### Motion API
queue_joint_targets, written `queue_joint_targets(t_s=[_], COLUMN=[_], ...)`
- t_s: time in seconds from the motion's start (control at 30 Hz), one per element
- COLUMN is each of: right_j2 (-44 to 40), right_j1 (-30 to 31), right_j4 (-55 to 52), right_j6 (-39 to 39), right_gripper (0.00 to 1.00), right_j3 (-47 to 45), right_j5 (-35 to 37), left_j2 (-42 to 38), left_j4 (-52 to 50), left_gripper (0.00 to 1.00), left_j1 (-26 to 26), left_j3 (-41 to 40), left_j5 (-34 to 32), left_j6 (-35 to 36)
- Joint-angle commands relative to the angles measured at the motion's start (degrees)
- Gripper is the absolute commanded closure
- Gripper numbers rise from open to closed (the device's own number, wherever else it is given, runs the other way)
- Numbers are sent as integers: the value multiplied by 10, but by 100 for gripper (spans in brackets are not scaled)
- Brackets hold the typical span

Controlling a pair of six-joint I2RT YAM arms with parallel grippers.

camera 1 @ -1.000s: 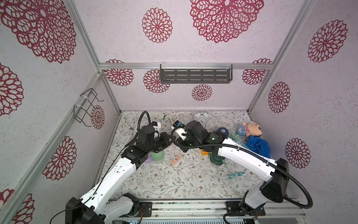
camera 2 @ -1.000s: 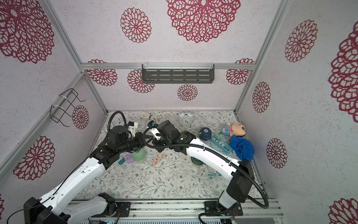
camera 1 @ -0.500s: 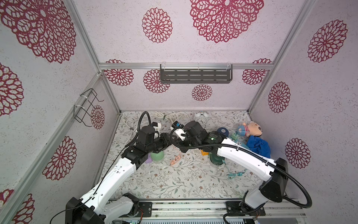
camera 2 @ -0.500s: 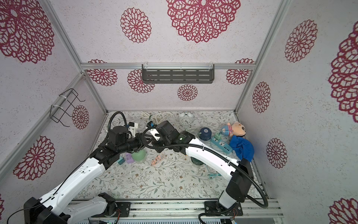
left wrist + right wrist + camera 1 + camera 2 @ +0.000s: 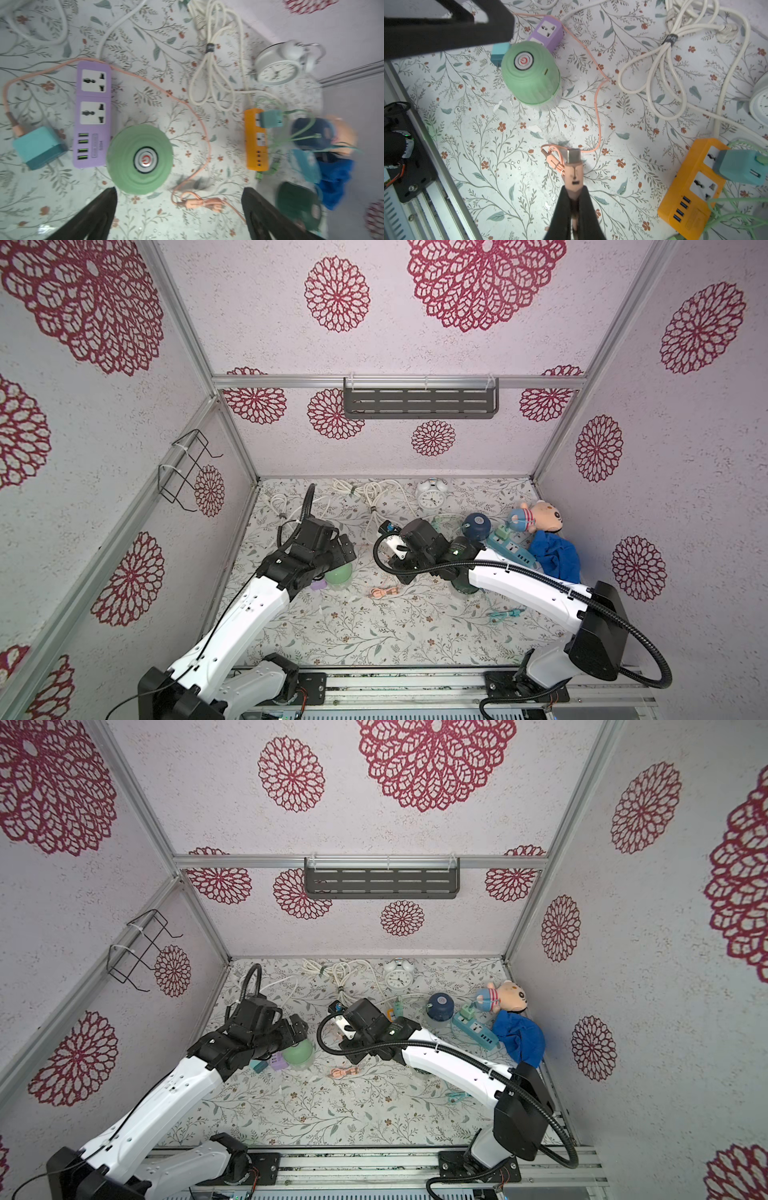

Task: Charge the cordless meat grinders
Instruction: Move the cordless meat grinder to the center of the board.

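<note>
Fingers of the left claw point(image 5: 178, 209) stand spread wide apart, with nothing between them. The mint green grinder point(image 5: 139, 159) stands upright on the floral table point(image 5: 145, 224) just ahead of that gap, touching neither finger, its silver button facing up. Beyond the grinder from this claw, and just beside it, lies the purple power strip point(image 5: 92, 112). A teal charger block point(image 5: 38, 146) lies loose on the strip's far side.

The right claw point(image 5: 574, 193) is clamped tight on the pink plug point(image 5: 573, 166), whose metal tip sticks out past the fingertips and points toward the mint green grinder. A small slot on the grinder's side faces this claw, well apart from the plug. The pink cable point(image 5: 599, 116) runs from the plug in a thin curve past the grinder and the purple strip to the teal charger block. A tied bundle of it lies on the table right under the plug.

To one side of the right claw sits the orange power strip point(image 5: 689, 178) with a teal adapter point(image 5: 739, 166) plugged into it. Ahead of the claw lie coiled white cords point(image 5: 660, 68).

In a top view, the navy blue grinder point(image 5: 476, 525) stands behind the right claw's wrist. The dark green grinder point(image 5: 465, 587) is partly hidden under that arm. Beyond the navy one lies the blue power strip point(image 5: 513, 549).
</note>
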Motion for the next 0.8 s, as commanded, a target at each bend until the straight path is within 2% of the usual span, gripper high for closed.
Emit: queue_joint_targets(t_s=[0.0, 0.23, 0.37, 0.5, 0.77], right_j2=[-40, -85, -100, -106, -90], right_j1=[-2, -4, -5, -8, -14], right_j4=[30, 49, 55, 61, 76], right_j6=[20, 31, 34, 34, 29], right_gripper=[100, 100, 100, 100, 100], right_j3=[-12, -63, -82, -91, -83], right_j5=[10, 19, 20, 20, 4], left_j2=[47, 167, 196, 181, 97], left_j4=[-25, -34, -39, -52, -73], left_gripper=[3, 3, 3, 3, 3], left_j1=[3, 4, 1, -8, -38], left_j3=[6, 48, 60, 45, -30], left_j5=[-68, -100, -98, -94, -85], left_j6=[39, 85, 90, 80, 37])
